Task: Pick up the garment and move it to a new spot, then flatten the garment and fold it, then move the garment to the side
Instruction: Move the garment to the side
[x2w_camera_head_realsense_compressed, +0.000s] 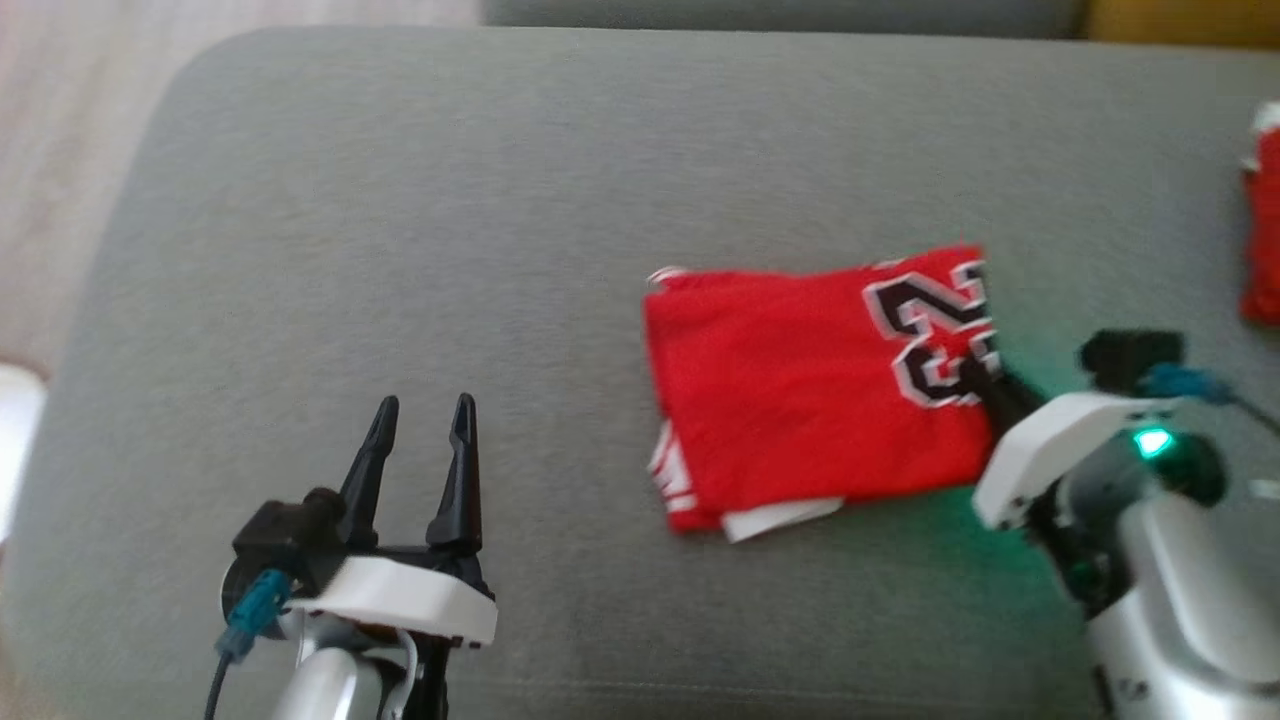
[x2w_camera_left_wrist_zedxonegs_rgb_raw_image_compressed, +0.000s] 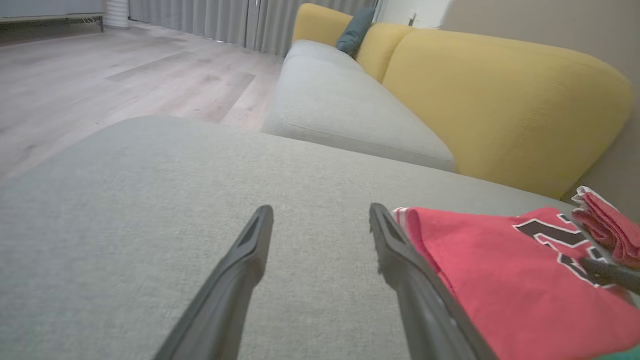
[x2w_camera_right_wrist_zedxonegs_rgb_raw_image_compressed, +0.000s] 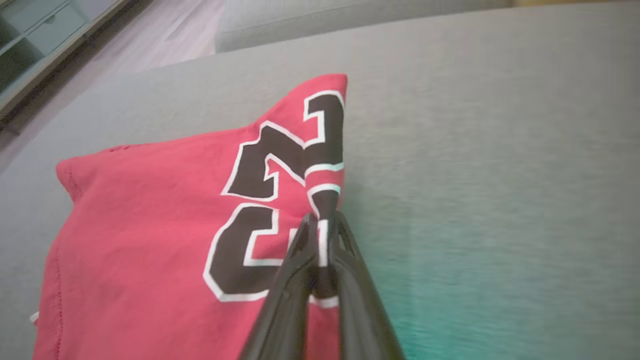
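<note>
Grip of right end effector (x2w_camera_right_wrist_zedxonegs_rgb_raw_image_compressed: 322, 218) tight on garment (x2w_camera_head_realsense_compressed: 800, 385) edge; left end effector (x2w_camera_head_realsense_compressed: 422, 406) wide, empty.

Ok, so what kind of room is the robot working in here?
Most likely a home living room: a grey upholstered seat is the work surface, a yellow-backed sofa stands beyond it, with wood-look flooring and long curtains.

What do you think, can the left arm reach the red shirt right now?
Probably yes: the left gripper is open, with just bare grey cushion between it and the red shirt. The right gripper pinches the shirt's other side.
</note>
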